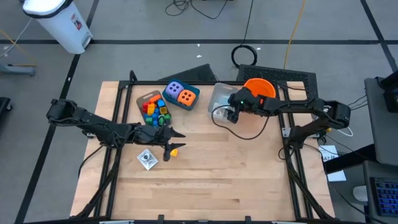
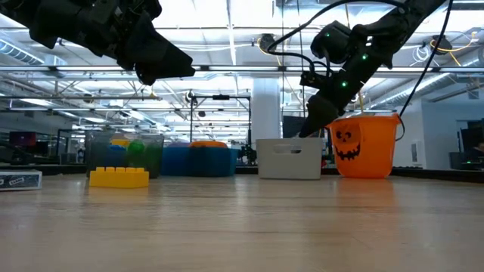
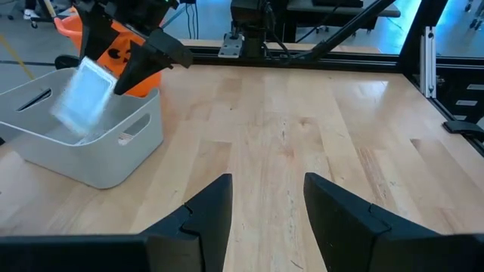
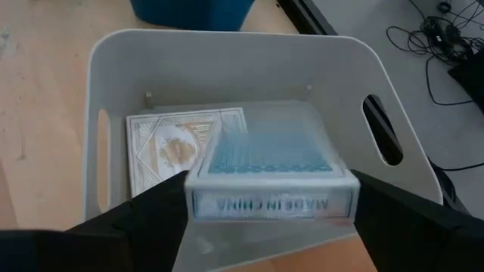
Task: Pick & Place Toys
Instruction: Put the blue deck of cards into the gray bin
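My right gripper hangs over the white bin. Its fingers stand apart on either side of a clear box of blue cards, which shows blurred and tilted in the left wrist view. A second card pack lies flat on the bin's floor. My left gripper is open and empty above the table. A yellow brick and another card pack lie on the wood just near of it. My right gripper has the card box between its fingertips, which point down into the bin. The box is blurred while the fingers are sharp. I cannot tell whether they touch it. The box is clear of the bin's floor.
A clear tub of coloured bricks and a blue box holding a purple and an orange die stand at the far left centre. The orange bucket stands to the right of the bin. Bare wood lies toward the near edge.
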